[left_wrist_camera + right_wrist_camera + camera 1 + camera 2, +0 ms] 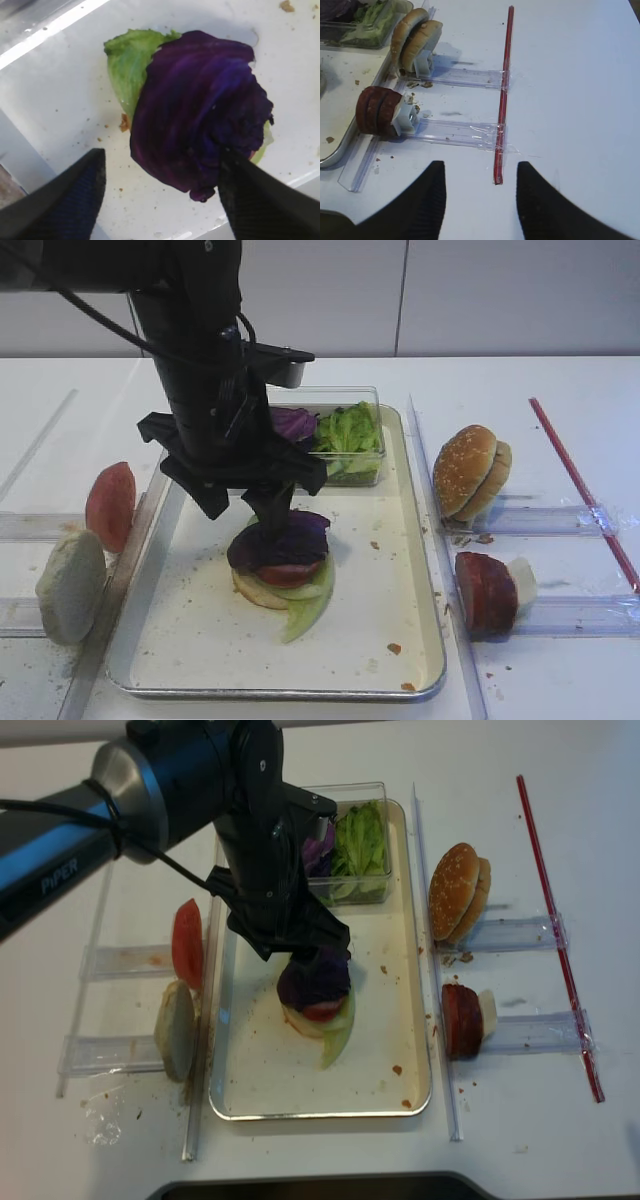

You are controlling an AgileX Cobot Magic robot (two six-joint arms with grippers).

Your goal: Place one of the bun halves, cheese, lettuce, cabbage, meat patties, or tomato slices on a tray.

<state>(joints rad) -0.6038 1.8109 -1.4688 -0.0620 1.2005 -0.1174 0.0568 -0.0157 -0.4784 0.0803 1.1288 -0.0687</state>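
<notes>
So your left gripper (160,187) is parked right over the stack on the tray (415,570), jaws spread wide. In the left wrist view the purple cabbage (200,112) sits between the two black fingers (55,200), filling most of the gap; one finger looks like it's brushing the leaf's edge on one side, while the other stands clear of it, so I'd call it open and not gripping anything. The cabbage is draped on top of the pile directly under the gripper, with a red tomato slice (287,572) peeking out beneath it, then a pale green lettuce (310,605) leaf sticking out toward the near rim of the tray, and a bun half (255,590) at the bottom. Just behind the gripper, at the far end of the tray, there's the clear plastic box (345,440) with more green leaves and a bit of purple in it. Off to the gripper's left, outside the tray, a tomato slice (110,505) and a pale bun half (70,585) stand on edge in clear racks. To its right, past the tray rim, you've got a sesame bun (470,470) propped on edge and the dark meat patties (487,592) in their own rack, with a red straw-like strip (585,490) further out. Your right gripper (480,195) is hovering over bare table well away from all that, fingers apart, nothing between them, with the red strip's end just ahead of it.
</notes>
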